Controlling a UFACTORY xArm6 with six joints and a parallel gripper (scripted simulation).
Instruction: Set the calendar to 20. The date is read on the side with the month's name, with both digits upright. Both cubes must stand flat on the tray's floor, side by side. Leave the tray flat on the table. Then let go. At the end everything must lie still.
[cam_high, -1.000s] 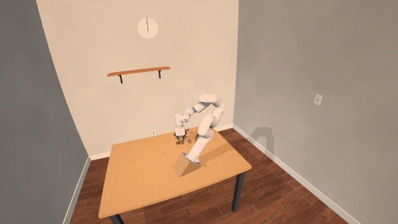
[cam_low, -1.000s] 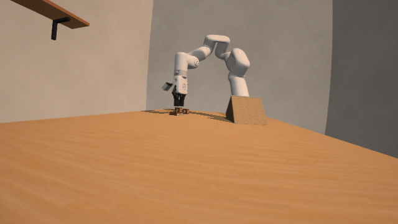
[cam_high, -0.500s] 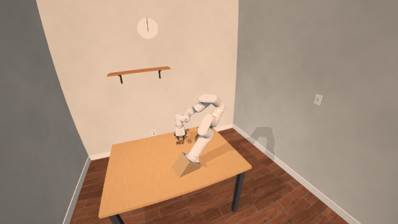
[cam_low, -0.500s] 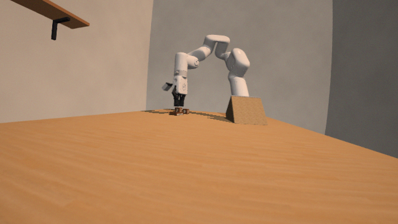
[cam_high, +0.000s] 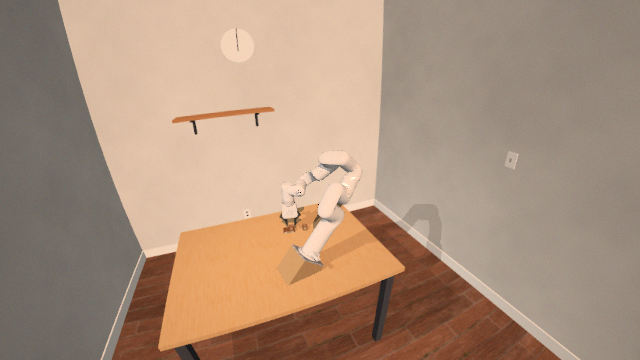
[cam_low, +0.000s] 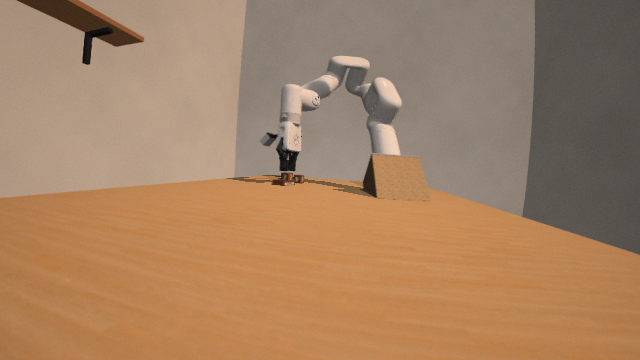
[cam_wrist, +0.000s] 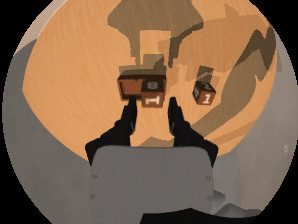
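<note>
Claw (cam_high: 291, 223) (cam_low: 288, 169) (cam_wrist: 152, 104) first: it points down by the tray (cam_high: 286, 231) (cam_low: 283, 184) (cam_wrist: 120, 88), its fingers partly spread, with nothing gripped. From where I stand, it looks set to work on the seated cube, so I'd call this the start of the job.

Going left to right as the wrist view has it, the tray's left part has no cube in it. In its right part sits the seated cube (cam_high: 293, 228) (cam_low: 287, 176) (cam_wrist: 152, 99), a 1 lying on its side on top and an 8 on the far face. Right of the tray, a little apart on the table (cam_high: 225, 270) (cam_low: 320, 260) (cam_wrist: 65, 100), rests the loose cube (cam_high: 304, 227) (cam_low: 299, 178) (cam_wrist: 205, 94), showing a 1 on top and a 2 on its far side. I can't make out the month's name.

The date isn't 20. Next, I'd judge, the claw should come down astride the seated cube, close, and lift it clear for turning, without dragging the tray along.
</note>
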